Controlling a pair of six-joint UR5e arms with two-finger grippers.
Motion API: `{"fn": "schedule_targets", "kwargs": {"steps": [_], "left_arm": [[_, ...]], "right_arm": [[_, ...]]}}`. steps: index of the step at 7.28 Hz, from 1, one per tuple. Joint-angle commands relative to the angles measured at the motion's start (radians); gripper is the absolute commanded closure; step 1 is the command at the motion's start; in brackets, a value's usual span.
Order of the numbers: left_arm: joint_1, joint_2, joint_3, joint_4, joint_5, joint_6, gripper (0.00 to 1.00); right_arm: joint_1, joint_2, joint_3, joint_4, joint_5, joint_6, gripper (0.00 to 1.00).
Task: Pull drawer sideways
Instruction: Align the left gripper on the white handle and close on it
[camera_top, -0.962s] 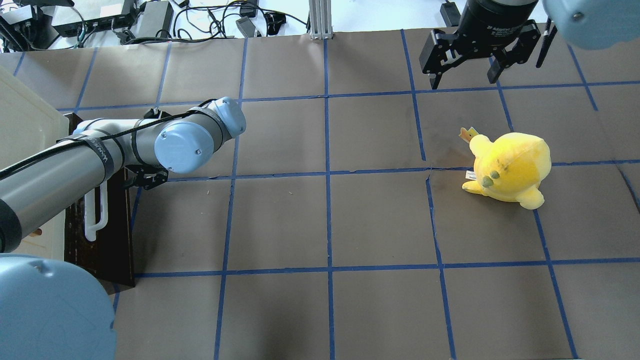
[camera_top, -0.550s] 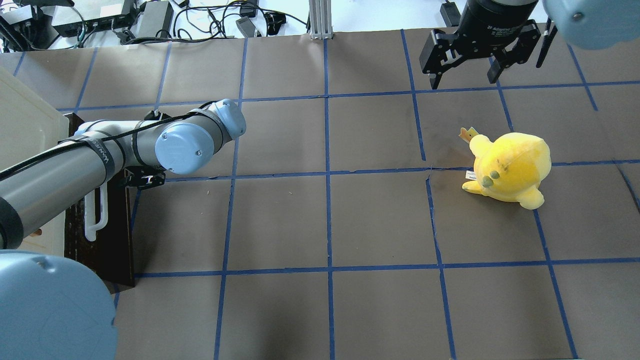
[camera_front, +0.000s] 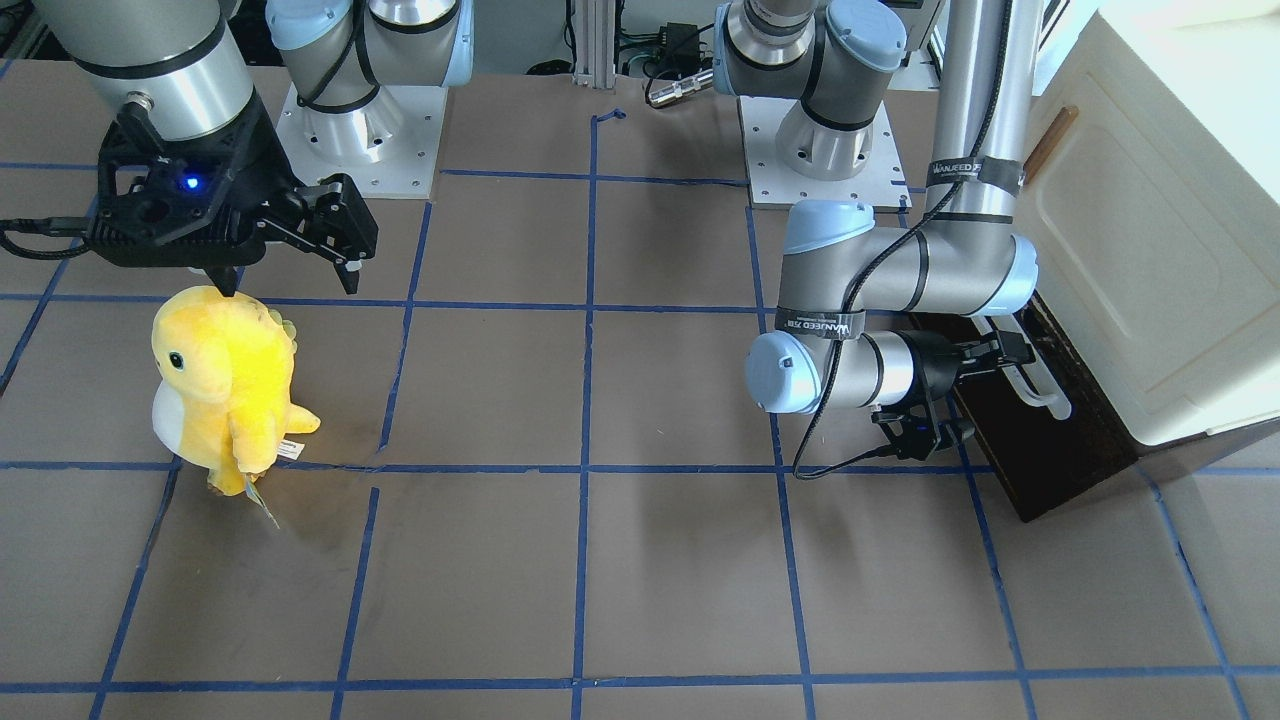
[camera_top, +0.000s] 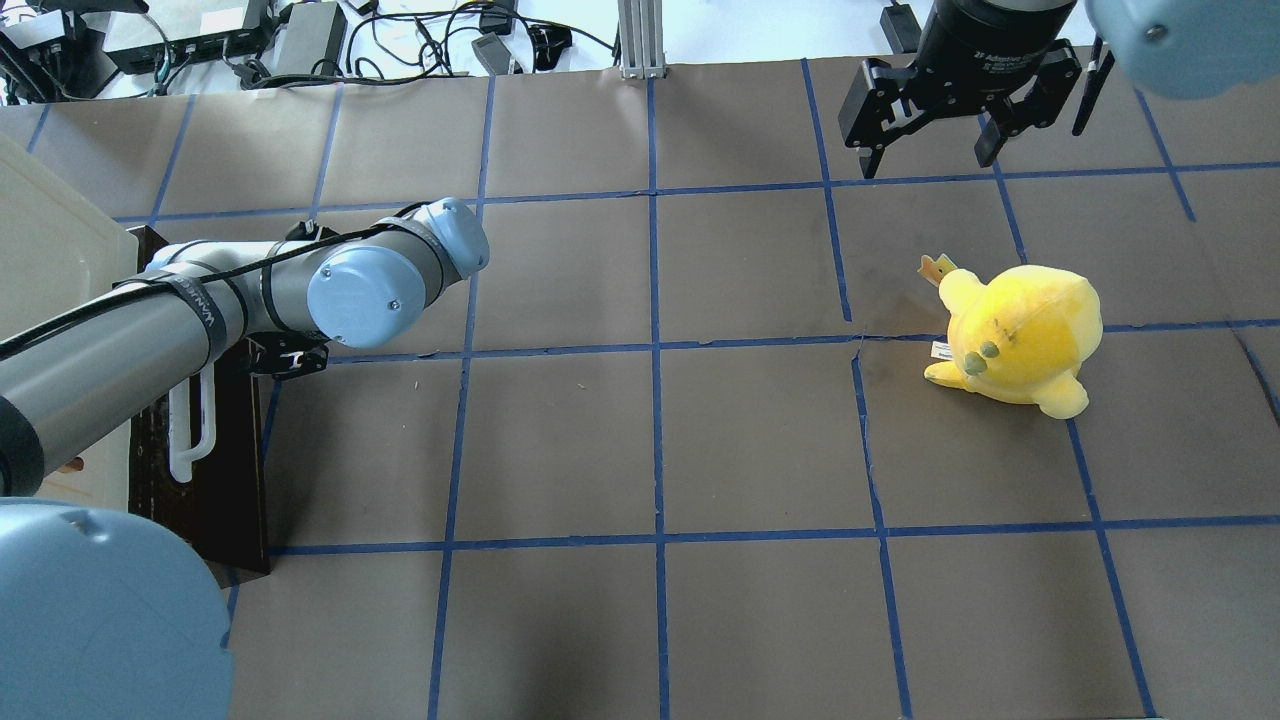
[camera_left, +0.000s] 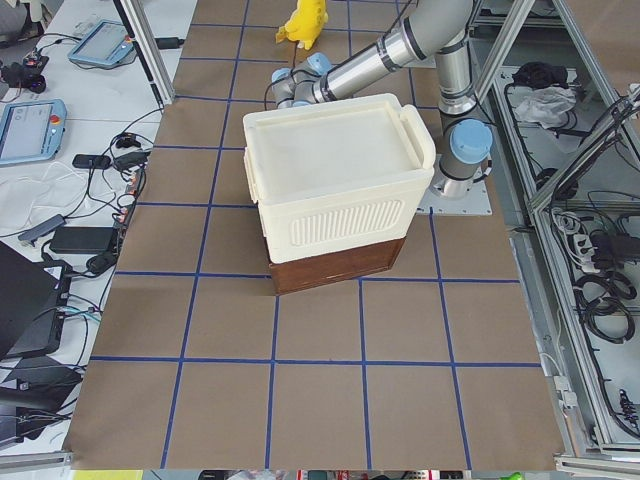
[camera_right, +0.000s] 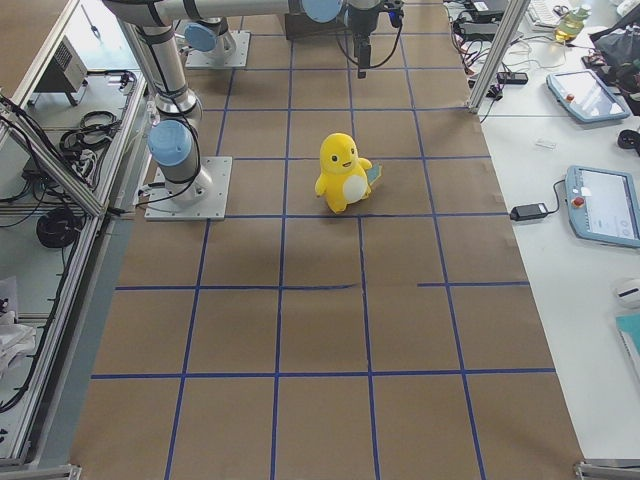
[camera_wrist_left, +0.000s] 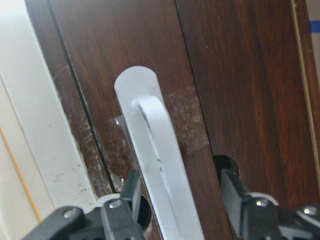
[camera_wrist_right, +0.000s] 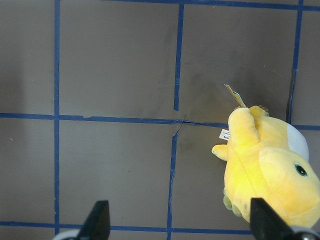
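Dark brown drawer, white handle, yellow plush, blue-gridded brown table

Dark brown wooden-fronted drawer standing upright at the foot of the cream-white cabinet, at the left end of the table. Long white bar handle set level along the front, scuffed dark along its bar; pale worn patches on the wood around its rounded end. Cannot be told whether pulled out at all.
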Motion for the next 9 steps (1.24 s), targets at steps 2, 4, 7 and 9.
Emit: {"fn": "schedule_targets", "kwargs": {"steps": [2,4,7,9], "left_arm": [[0.001,0.002,0.003,0.0,0.002,-0.002,0.41],[0.001,0.003,0.001,-0.002,0.002,-0.002,0.41],[0.001,0.002,-0.002,0.0,-0.002,-0.002,0.52],[0.001,0.002,0.0,0.0,-0.005,-0.002,0.54]], "right_arm": [[0.0,0.0,0.0,0.0,0.0,0.001,0.0],[0.0,0.0,0.0,0.0,0.0,0.001,0.0],[0.0,0.0,0.0,0.0,0.0,-0.001,0.0],[0.0,0.0,0.0,0.0,0.0,0.001,0.0]]}}
